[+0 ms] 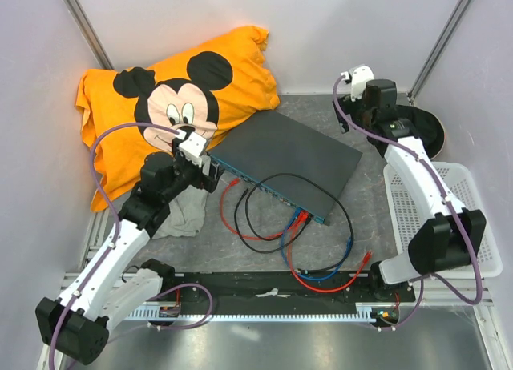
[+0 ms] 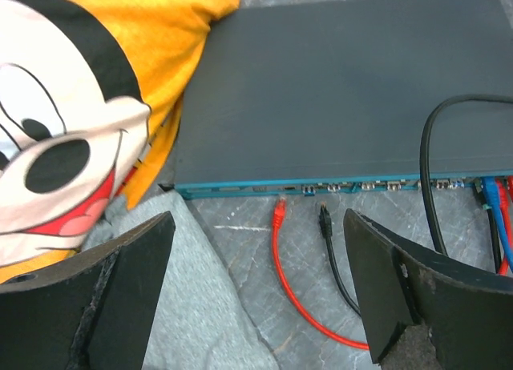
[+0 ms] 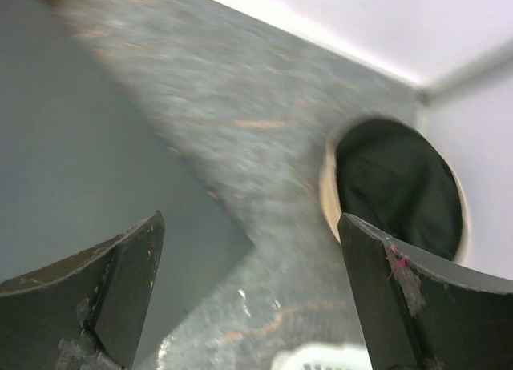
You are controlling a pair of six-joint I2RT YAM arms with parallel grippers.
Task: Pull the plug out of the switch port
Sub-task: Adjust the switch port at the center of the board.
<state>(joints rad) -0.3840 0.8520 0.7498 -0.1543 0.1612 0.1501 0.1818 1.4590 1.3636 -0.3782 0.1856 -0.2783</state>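
Your left gripper (image 2: 258, 250) hung spread wide and empty over the mottled grey stone-patterned mat (image 1: 369, 218), facing the large flat dark grey metal switch (image 1: 292, 158). That box lay diagonally mid-mat, its narrow teal socket face (image 2: 321, 186) towards the arms. A loose red plug (image 2: 279, 212) rested just before it. Your right gripper (image 3: 250, 226) was equally spread, holding nothing, near the switch's far corner. Plain white walls (image 1: 321, 26) enclosed the table, with an orange Mickey Mouse pillow (image 1: 184, 90) far left.
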